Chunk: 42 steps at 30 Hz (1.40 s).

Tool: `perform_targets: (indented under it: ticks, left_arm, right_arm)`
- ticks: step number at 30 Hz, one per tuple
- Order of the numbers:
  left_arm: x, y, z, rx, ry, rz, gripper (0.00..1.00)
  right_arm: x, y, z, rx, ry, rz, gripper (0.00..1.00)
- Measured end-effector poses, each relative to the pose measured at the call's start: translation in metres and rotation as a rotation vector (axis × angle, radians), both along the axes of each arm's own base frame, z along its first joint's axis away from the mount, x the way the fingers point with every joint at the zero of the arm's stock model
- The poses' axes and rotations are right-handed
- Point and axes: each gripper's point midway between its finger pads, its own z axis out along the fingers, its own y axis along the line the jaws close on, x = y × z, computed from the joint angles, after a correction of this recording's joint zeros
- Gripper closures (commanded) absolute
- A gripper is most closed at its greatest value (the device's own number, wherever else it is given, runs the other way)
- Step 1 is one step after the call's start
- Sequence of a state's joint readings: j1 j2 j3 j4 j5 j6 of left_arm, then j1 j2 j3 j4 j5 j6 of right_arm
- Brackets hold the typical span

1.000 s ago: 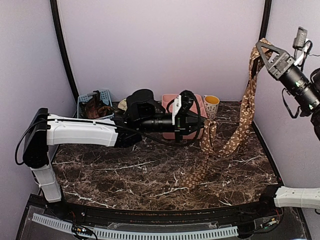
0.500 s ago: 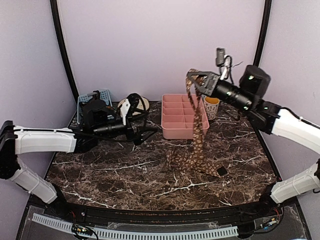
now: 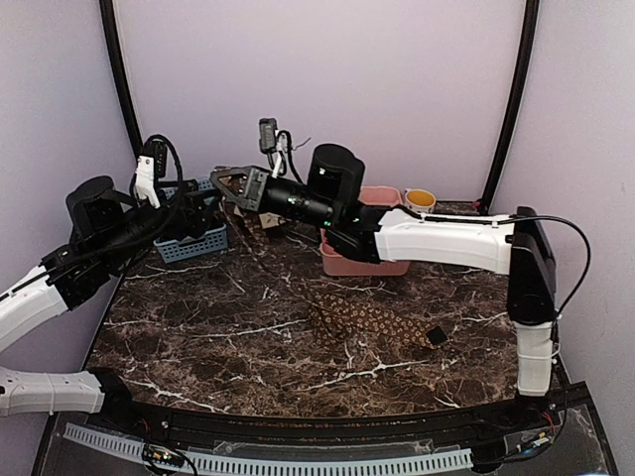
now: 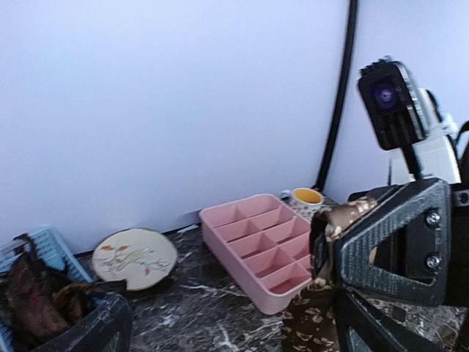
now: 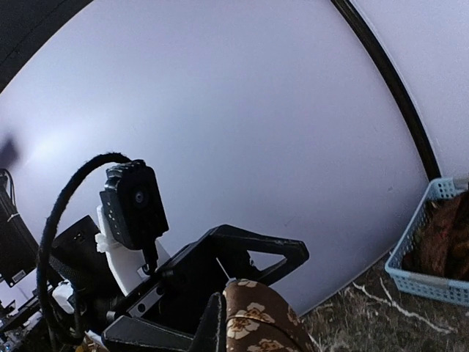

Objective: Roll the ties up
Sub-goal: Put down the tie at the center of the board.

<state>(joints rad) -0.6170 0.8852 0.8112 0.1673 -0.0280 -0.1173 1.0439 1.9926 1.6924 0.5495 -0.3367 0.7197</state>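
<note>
Handover pose: right gripper [image 3: 234,184] clamps one end of the tie [image 3: 369,319], the rest trailing below onto the table [image 3: 198,332]; left gripper [image 3: 201,210], spread wide and empty, faces it, probably to receive.

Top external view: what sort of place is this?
Probably a lab robot test booth, not a home: plain lavender walls close in a marble-pattern table, the left arm and right arm are mounted at its near edge, and props like a pink tray and blue basket sit at the back.
</note>
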Motion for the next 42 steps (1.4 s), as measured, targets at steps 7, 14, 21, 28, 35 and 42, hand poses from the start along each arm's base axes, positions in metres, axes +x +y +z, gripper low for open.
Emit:
perform_targets:
  ticks: [7,14,21,28,35,42]
  left_arm:
    - [0.027,0.047,0.009,0.032,0.095,0.245,0.01]
    - [0.047,0.051,-0.023,0.148,0.222,0.302,0.01]
    - [0.049,0.025,-0.037,0.185,0.253,0.172,0.09]
    - [0.032,-0.036,-0.134,0.287,0.444,-0.085,0.23]
    - [-0.003,-0.075,-0.234,0.406,0.657,-0.227,0.36]
    - [0.01,-0.086,-0.27,0.421,0.732,-0.222,0.42]
  right_arm:
    - [-0.003,0.039,0.026,0.033,-0.075,0.029,0.34]
    - [-0.003,0.011,-0.095,-0.341,0.026,0.073,0.03]
    - [-0.016,-0.105,-0.265,-0.826,0.317,0.057,0.06]
    - [-0.032,-0.183,-0.247,-0.815,0.366,-0.043,0.4]
    - [-0.029,-0.199,-0.296,-0.89,0.467,-0.104,0.57]
    - [-0.011,-0.215,-0.332,-0.964,0.507,-0.188,0.63]
